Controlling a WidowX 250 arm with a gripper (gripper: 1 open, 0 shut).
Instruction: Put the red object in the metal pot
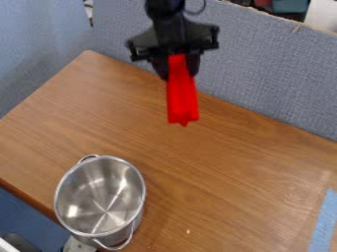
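- The pincer, black like its arm, is closed on the upper end of the red block, with a dark finger on either side of it.
- The red block hangs from the pincer over the far part of the wooden table, well apart from the metal pot and to the right of it.
- Its long axis runs nearly upright in the view, the gripped end up and the free end down, with the lower end leaning slightly to the right.
- The free end points down toward the wood; how high it hangs above the surface I cannot tell.
- The metal pot stands at the near left of the table, close to the left edge, its open mouth up and its shiny inside showing.
- One small handle of the pot faces the far side and another the near side.
- The grey-blue padded wall rises behind the table, and the pincer shows in front of it.
- A light blue strip lies at the near right of the wood.
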